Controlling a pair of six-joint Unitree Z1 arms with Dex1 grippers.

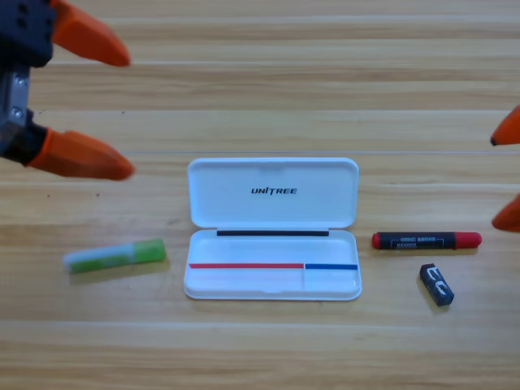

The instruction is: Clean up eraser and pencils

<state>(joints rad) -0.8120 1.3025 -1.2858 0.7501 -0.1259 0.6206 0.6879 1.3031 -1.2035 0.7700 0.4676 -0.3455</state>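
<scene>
The left end effector hangs at the far left with its jaws spread wide, holding nothing. The right end effector, cut by the right edge, is also wide. On the desk, the open white case sits mid-scene, the green glue stick left of it, the red pencil right, the eraser just nearer.

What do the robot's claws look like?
The left claw has two fat, pointy orange jaws, like carrot tips, stuck onto a black body with a shiny silver metal piece and screws. Of the right claw, only two orange tips peek in at the picture's edge.
</scene>
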